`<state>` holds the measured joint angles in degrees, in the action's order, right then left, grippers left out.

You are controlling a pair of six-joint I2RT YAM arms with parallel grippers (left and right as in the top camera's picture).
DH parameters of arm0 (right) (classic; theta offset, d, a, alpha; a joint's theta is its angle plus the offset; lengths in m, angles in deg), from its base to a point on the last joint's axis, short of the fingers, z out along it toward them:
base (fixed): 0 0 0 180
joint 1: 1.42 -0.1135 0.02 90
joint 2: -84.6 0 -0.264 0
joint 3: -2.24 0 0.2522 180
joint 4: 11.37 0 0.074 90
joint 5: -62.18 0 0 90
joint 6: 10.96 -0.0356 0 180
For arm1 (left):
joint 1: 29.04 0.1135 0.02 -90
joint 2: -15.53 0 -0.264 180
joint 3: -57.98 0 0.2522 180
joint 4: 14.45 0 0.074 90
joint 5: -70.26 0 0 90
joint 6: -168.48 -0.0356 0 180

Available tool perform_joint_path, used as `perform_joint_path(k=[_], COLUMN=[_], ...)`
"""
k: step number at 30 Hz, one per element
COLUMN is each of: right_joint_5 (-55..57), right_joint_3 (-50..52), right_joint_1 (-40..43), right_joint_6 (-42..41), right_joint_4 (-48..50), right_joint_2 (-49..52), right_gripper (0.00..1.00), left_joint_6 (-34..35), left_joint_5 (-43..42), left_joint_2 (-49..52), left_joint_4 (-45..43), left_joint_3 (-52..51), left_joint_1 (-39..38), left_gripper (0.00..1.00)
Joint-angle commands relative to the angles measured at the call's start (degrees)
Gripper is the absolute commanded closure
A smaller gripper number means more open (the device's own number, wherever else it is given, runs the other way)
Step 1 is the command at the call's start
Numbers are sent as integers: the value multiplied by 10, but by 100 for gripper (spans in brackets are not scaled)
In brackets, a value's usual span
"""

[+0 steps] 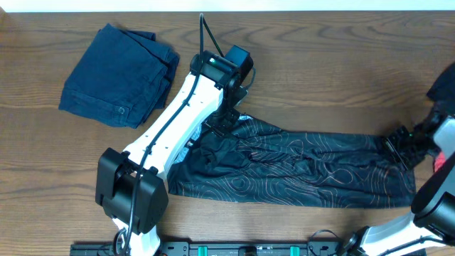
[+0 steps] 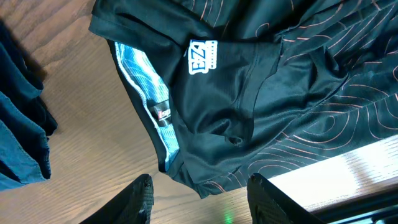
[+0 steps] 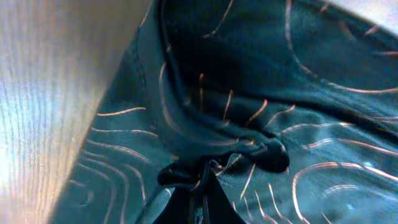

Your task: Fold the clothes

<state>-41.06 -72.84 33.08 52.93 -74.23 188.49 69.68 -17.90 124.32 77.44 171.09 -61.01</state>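
My right fingers (image 3: 208, 208) pinch the black jersey (image 1: 306, 167), spread on the table (image 1: 320, 71) beside the navy denim garment (image 1: 117, 75), at its end far from that garment. My left fingers (image 2: 140, 199) stand half open, empty, over the collar end. The cloth looks thin, limp and slippery; I would grip the hems.

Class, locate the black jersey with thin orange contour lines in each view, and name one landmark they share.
Overhead: the black jersey lies from centre to right.
Left wrist: fills the upper right, white logo showing.
Right wrist: fills most of the frame, pinched by the right claw.
Shared landmark: brown wooden table, leftward in both wrist views.
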Motion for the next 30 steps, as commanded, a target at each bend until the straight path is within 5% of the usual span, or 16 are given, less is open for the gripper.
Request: perform_joint_path(k=[1,19,22,24,30], right_joint_5=[3,117,116,114,182], right_joint_3=[-43,-63,-63,-63,-63], right_joint_1=[30,60,60,60,66], right_joint_6=[5,4,4,4,-8], right_joint_4=[-32,-113,-107,-108,-138], right_joint_2=[-41,-100,-100,-100,-100], right_gripper=[99,95,88,99,99], left_joint_6=[5,5,5,5,5], left_joint_5=[-2,-32,-43,-43,-43], left_joint_2=[-2,-2,-2,-2,-2], left_joint_4=[2,-11,-19,-23,-23], left_joint_3=[6,6,2,0,-1], left_joint_1=[3,3,3,3,3], left_gripper=[49,49,49,49,49])
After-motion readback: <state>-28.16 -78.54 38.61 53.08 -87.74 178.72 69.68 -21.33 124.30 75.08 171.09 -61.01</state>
